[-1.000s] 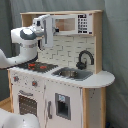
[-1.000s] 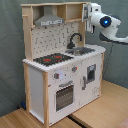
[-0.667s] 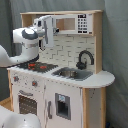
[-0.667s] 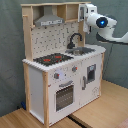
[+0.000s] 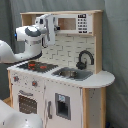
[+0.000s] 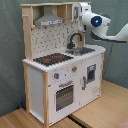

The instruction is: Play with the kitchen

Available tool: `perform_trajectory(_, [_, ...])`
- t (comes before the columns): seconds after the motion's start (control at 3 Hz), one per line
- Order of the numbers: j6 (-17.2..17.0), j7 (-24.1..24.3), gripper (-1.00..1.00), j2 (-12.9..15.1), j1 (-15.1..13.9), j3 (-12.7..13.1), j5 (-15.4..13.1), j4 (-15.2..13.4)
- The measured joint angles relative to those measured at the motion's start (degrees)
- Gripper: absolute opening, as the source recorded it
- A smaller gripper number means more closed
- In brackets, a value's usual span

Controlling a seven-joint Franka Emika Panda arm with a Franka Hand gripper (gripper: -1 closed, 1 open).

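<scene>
- at the upper shelf level of the kitchen, the arm's tool is raised beside the shelf opening; in the second exterior view the tool sits at the top of the unit, on the second exterior view's right.
- the tool is clenched; nothing is seen held in it.
- the kitchen stands upright on a wooden floor before a grey backdrop.
- the hob, sink, faucet and oven door show no contact with the arm; the oven door appears closed.
- judgement: the task is at an early or intermediate stage; the arm is moving the microwave door further closed, and any interaction with knobs, other doors or the shelf remains to be done.
</scene>
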Motion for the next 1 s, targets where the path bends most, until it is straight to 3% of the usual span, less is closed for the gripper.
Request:
perform_trajectory(0.67, [1.2, -2.6, -1.00, 0.8, -7.3, 6.4, 0.0, 5.9])
perform_trajectory(1.0, [1.6, -4.9, -1.00, 0.8, -7.8, 5.6, 0.1, 6.5])
